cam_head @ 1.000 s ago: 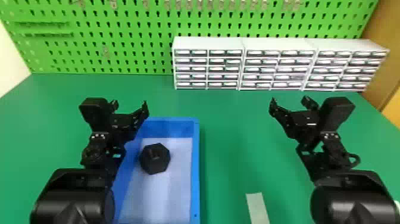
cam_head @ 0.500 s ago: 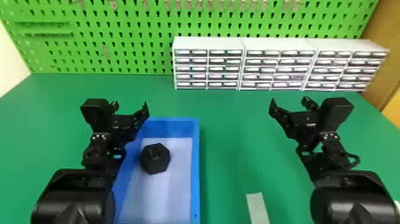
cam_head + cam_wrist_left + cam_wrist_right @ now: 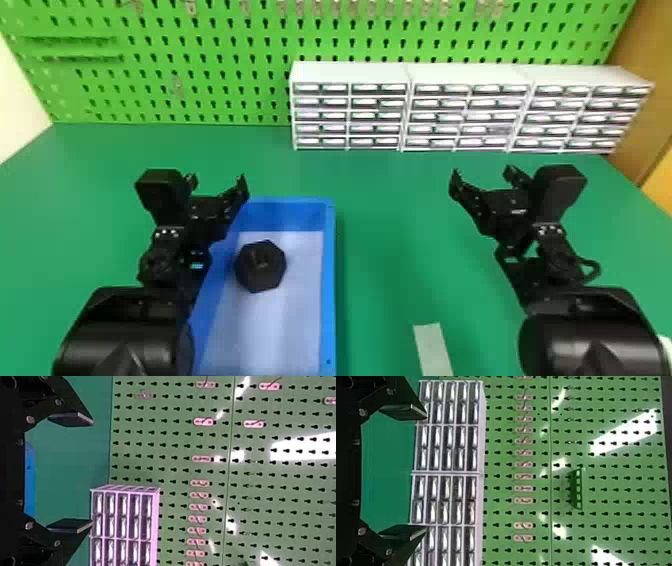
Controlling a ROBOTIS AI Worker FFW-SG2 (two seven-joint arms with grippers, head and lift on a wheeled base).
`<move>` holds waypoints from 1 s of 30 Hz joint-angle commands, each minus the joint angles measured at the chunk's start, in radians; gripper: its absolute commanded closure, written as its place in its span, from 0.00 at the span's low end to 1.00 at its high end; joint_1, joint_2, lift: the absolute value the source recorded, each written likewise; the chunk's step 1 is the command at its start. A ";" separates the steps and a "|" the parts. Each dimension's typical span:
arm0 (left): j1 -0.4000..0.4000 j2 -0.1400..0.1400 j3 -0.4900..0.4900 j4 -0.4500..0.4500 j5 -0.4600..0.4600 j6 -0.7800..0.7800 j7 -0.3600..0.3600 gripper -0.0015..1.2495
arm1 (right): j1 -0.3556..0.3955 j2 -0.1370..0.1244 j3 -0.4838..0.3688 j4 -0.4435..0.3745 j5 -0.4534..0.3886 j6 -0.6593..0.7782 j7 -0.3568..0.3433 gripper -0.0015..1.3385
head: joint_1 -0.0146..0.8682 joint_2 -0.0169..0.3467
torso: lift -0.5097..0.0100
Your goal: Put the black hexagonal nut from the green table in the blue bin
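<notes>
Left pincer [image 3: 217, 179] and right pincer [image 3: 482, 172] stand spread, the black hexagonal nut [image 3: 260, 266] lying, seemingly flat, in the blue bin [image 3: 328, 300].

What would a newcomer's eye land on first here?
Probably the bright green pegboard across the back, with white drawer cabinets in front of it, toward the right. Then the black hexagonal nut, dark against the pale floor of the blue bin, left of center. Two open black claws, left and right, hang over the table's sides.

High head view, forward-down; wrist views toward the same pegboard [image 3: 215, 65]
</notes>
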 commanded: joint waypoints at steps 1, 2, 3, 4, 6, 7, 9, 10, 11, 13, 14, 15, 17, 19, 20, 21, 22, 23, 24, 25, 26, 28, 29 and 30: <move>0.003 0.000 -0.003 0.000 0.000 0.000 0.008 0.29 | 0.001 -0.002 0.001 0.000 0.001 0.000 -0.001 0.21 | 0.79 0.19 | 0.80; 0.003 0.000 -0.003 0.000 0.000 0.000 0.008 0.29 | 0.001 -0.002 -0.001 0.000 0.001 0.000 -0.001 0.21 | 0.79 0.19 | 0.80; 0.003 0.000 -0.003 0.000 0.000 0.000 0.008 0.29 | 0.001 -0.002 -0.001 0.000 0.001 0.000 -0.001 0.21 | 0.79 0.19 | 0.80; 0.003 0.000 -0.003 0.000 0.000 0.002 0.010 0.29 | 0.001 -0.002 -0.001 0.000 0.001 0.000 -0.001 0.21 | 0.79 0.19 | 0.80; 0.003 -0.001 -0.001 0.000 -0.002 0.002 0.011 0.29 | 0.001 -0.002 -0.001 0.000 0.001 0.000 -0.001 0.21 | 0.79 0.19 | 0.80; 0.003 -0.001 -0.001 0.000 -0.002 0.002 0.010 0.29 | 0.001 -0.002 -0.001 0.000 0.001 0.000 -0.001 0.21 | 0.79 0.19 | 0.80; 0.003 0.000 -0.001 0.000 0.000 0.005 0.010 0.29 | 0.001 -0.002 -0.001 0.000 0.001 0.000 -0.003 0.21 | 0.79 0.19 | 0.80; 0.002 0.000 0.000 0.000 -0.002 0.006 0.011 0.29 | 0.002 -0.002 -0.002 0.000 0.001 0.002 -0.003 0.21 | 0.79 0.19 | 0.80; 0.003 0.000 0.000 0.000 -0.002 0.009 0.011 0.29 | 0.004 -0.002 -0.002 0.000 0.001 0.002 -0.003 0.21 | 0.79 0.19 | 0.80; 0.003 0.000 0.000 0.000 -0.005 0.015 0.011 0.29 | 0.005 -0.002 -0.002 0.000 0.000 0.002 -0.003 0.21 | 0.79 0.19 | 0.80; 0.003 0.000 0.000 0.000 -0.006 0.018 0.011 0.29 | 0.005 -0.002 -0.002 0.000 0.000 0.002 -0.003 0.21 | 0.79 0.19 | 0.80; 0.003 0.000 0.000 0.000 -0.006 0.023 0.011 0.29 | 0.007 -0.002 -0.001 0.000 0.000 0.002 -0.003 0.21 | 0.79 0.19 | 0.80; 0.003 0.000 -0.001 0.000 -0.006 0.028 0.011 0.29 | 0.010 -0.002 -0.001 0.000 -0.002 0.004 -0.003 0.21 | 0.79 0.19 | 0.80; 0.003 -0.001 -0.001 -0.002 -0.005 0.028 0.011 0.29 | 0.010 -0.002 -0.001 0.000 -0.002 0.004 -0.003 0.21 | 0.79 0.19 | 0.80; 0.003 -0.001 -0.003 -0.002 -0.005 0.028 0.011 0.29 | 0.010 -0.002 -0.002 0.000 -0.002 0.005 -0.003 0.21 | 0.79 0.19 | 0.80; 0.002 0.000 -0.001 -0.003 -0.005 0.028 0.011 0.29 | 0.010 -0.002 -0.002 0.000 -0.002 0.005 -0.003 0.21 | 0.79 0.19 | 0.80; 0.002 0.000 -0.001 -0.009 -0.008 0.029 0.011 0.29 | 0.008 -0.002 -0.002 0.000 -0.002 0.005 -0.003 0.21 | 0.79 0.19 | 0.80; 0.002 0.000 0.000 -0.012 -0.013 0.031 0.013 0.29 | 0.008 0.000 -0.002 0.000 -0.002 0.007 -0.003 0.21 | 0.79 0.19 | 0.80; 0.000 0.000 0.002 -0.015 -0.014 0.034 0.013 0.29 | 0.008 0.000 -0.002 0.000 -0.002 0.007 -0.003 0.21 | 0.79 0.19 | 0.80; -0.001 0.000 0.004 -0.018 -0.016 0.037 0.013 0.29 | 0.008 0.000 -0.004 0.000 -0.002 0.008 -0.003 0.21 | 0.79 0.19 | 0.80; -0.001 0.000 0.005 -0.021 -0.017 0.037 0.013 0.29 | 0.008 0.000 -0.004 0.000 -0.002 0.010 -0.003 0.21 | 0.79 0.19 | 0.80; -0.001 0.000 0.010 -0.029 -0.025 0.037 0.013 0.29 | 0.010 -0.002 -0.004 0.000 -0.002 0.010 -0.003 0.21 | 0.79 0.19 | 0.80; 0.000 0.000 0.011 -0.032 -0.031 0.037 0.013 0.29 | 0.010 -0.002 -0.004 0.000 -0.002 0.010 -0.003 0.21 | 0.79 0.19 | 0.80; 0.000 0.000 0.013 -0.037 -0.036 0.040 0.013 0.29 | 0.010 0.000 -0.006 0.000 -0.002 0.010 -0.003 0.21 | 0.79 0.19 | 0.80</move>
